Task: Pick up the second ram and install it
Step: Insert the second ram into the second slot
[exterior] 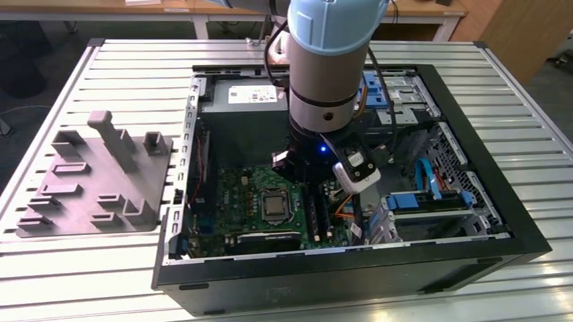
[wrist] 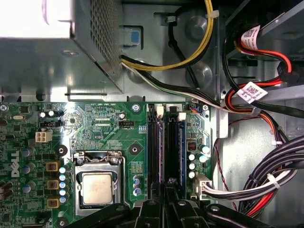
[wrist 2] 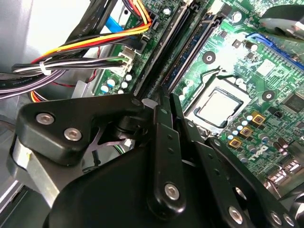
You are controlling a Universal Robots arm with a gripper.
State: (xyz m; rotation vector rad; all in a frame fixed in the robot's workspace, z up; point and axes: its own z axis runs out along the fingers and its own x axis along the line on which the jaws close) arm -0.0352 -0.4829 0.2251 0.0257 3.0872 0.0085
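My gripper [wrist: 168, 186] reaches down into the open computer case [exterior: 501, 221], over the memory slots beside the CPU socket [wrist: 97, 187]. Its black fingers stand close together, shut on the second ram [wrist: 169, 152], a thin dark strip running edge-on along the slots between the white latches. In the second wrist view the ram [wrist 2: 164, 54] stretches away from the gripper [wrist 2: 163, 100] in line with a slot, next to a blue-edged slot. Whether it is fully seated I cannot tell. In the exterior view the gripper [exterior: 309, 194] hangs under the arm's wrist at the slots, right of the CPU socket [exterior: 273, 204].
Bundles of cables [wrist: 266, 180] run close beside the slots. The power supply [exterior: 241, 100] fills the case's far end. Blue-tabbed drive brackets [exterior: 425, 201] sit on the exterior view's right. A grey moulded plate [exterior: 94, 178] with upright blocks lies on the slatted table, left of the case.
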